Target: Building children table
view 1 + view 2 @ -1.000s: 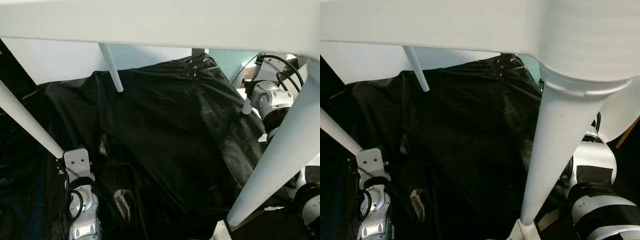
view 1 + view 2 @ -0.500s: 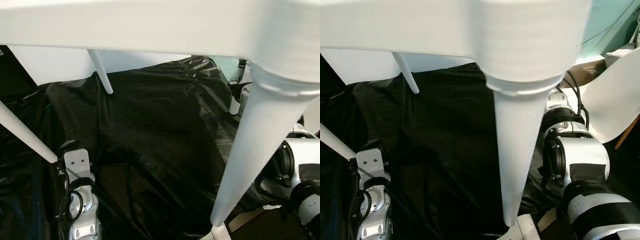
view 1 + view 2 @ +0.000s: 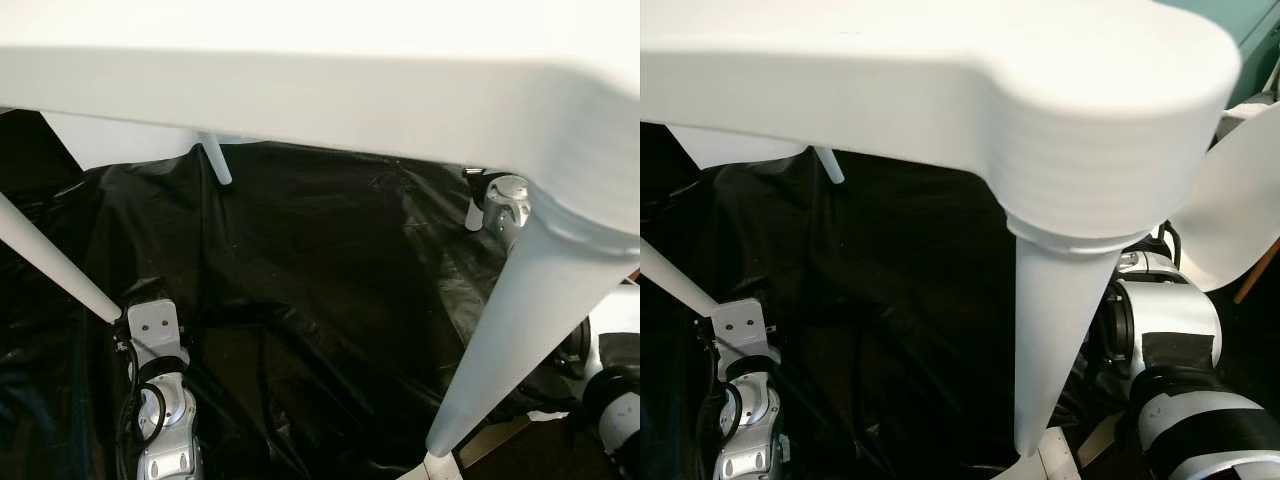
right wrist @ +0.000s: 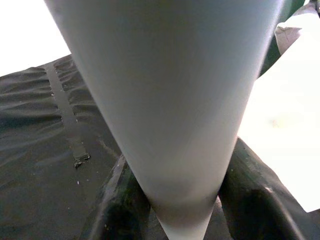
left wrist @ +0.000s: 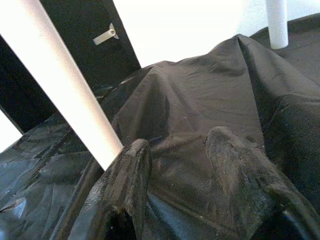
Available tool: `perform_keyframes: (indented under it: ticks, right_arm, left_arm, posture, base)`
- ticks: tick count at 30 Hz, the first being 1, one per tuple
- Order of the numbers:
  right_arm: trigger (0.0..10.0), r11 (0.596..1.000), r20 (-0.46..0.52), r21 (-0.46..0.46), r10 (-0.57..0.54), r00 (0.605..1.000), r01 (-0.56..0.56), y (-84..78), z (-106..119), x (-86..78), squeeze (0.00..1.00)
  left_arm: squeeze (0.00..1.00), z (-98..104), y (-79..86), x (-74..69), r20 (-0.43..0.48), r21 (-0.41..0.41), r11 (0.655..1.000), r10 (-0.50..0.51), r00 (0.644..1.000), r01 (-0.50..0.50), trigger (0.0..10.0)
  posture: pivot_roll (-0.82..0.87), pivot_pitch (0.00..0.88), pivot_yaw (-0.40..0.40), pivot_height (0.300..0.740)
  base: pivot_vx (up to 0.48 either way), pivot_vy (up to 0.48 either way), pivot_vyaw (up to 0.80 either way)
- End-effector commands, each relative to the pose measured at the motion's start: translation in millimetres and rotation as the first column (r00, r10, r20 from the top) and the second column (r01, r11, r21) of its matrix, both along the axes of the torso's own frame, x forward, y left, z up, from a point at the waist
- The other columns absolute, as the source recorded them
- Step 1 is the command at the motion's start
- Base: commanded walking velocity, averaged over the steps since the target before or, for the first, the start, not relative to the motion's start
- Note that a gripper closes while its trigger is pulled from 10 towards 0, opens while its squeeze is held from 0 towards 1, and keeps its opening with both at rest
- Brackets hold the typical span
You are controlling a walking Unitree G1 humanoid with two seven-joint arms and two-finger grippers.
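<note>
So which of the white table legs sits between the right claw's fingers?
The thick near-right leg, under the tabletop's rounded corner; the right claw straddles its tapered end. The left leg passes beside the left claw.

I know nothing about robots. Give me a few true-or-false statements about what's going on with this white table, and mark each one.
1. The right tool has a white table leg between its fingers. True.
2. The sheet under the table is red. False: it is black plastic.
3. The left tool clamps a leg. False: its fingers are apart; a leg passes beside one.
4. The tabletop is white. True.
</note>
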State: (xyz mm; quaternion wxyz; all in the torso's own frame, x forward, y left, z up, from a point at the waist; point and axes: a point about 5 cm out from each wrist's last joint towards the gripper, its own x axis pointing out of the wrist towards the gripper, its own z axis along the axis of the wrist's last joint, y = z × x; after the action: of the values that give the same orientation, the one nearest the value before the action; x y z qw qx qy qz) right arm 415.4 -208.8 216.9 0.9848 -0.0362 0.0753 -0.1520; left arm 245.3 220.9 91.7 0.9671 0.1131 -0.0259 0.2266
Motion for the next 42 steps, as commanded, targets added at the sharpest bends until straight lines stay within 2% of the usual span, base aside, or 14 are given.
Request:
perform_keyframes:
  ticks: [1,6,13,16,22,23,30,41,42]
  right_arm:
    - [0.0,1.000,-0.027,0.016,-0.016,1.000,0.016,-3.9,-1.8,-0.4,0.00]
    - [0.0,1.000,0.010,0.019,-0.008,1.000,0.008,-2.6,17.0,3.7,0.00]
    - [0.0,1.000,0.039,-0.004,-0.007,0.999,0.007,-3.9,29.2,5.5,0.00]
    - [0.0,0.999,0.060,-0.043,0.015,0.998,-0.012,-2.0,37.0,6.9,0.00]
    - [0.2,0.995,0.059,-0.100,0.036,0.998,-0.030,-0.8,37.6,7.3,0.00]
    - [10.0,0.994,0.052,-0.105,0.039,0.998,-0.033,-0.6,33.7,6.9,0.00]
    - [10.0,0.996,-0.003,-0.092,0.008,1.000,-0.009,-3.3,6.2,1.9,0.00]
    - [10.0,0.999,-0.041,-0.040,-0.033,0.999,0.031,-5.2,-17.0,-4.6,0.00]
    - [0.0,0.999,-0.044,-0.032,-0.034,0.998,0.032,-4.6,-19.5,-5.3,0.00]
  left_arm:
    - [0.00,-0.7,2.8,-4.4,0.020,-0.018,0.992,0.127,0.992,-0.127,10.0]
    - [0.00,0.0,3.2,-4.2,0.022,-0.016,0.992,0.127,0.992,-0.127,10.0]
    - [0.00,-0.3,2.2,-3.8,0.021,-0.018,0.992,0.128,0.992,-0.127,10.0]
    - [0.00,-0.5,2.7,-4.6,0.021,-0.018,0.991,0.131,0.991,-0.131,10.0]
    - [0.00,-1.3,2.9,-5.7,0.018,-0.019,0.991,0.133,0.991,-0.133,10.0]
    - [0.00,-1.5,2.8,-6.0,0.017,-0.019,0.991,0.134,0.991,-0.133,10.0]
    - [0.00,-2.1,2.7,-7.0,0.016,-0.020,0.991,0.134,0.991,-0.134,10.0]
    - [0.00,-1.4,0.9,-5.4,0.017,-0.012,0.993,0.117,0.993,-0.117,10.0]
    - [0.00,-1.6,1.0,-5.5,0.016,-0.012,0.993,0.116,0.993,-0.115,10.0]
  posture:
    - [0.11,0.000,0.089,0.740]
    - [0.12,0.000,0.088,0.740]
    - [0.12,0.000,0.083,0.740]
    - [0.13,0.000,0.082,0.740]
    - [0.13,0.000,0.080,0.740]
    - [0.13,0.000,0.077,0.740]
    - [0.12,0.000,0.085,0.740]
    - [0.12,0.000,0.091,0.740]
    - [0.11,0.000,0.093,0.740]
  base:
    - [0.000,0.000,0.00]
    - [0.000,0.000,0.00]
    - [0.000,0.000,0.00]
    - [0.000,0.000,0.00]
    - [0.000,0.000,0.00]
    - [0.000,0.000,0.00]
    - [0.000,0.000,0.00]
    - [0.000,0.000,0.00]
    - [0.000,0.000,0.00]
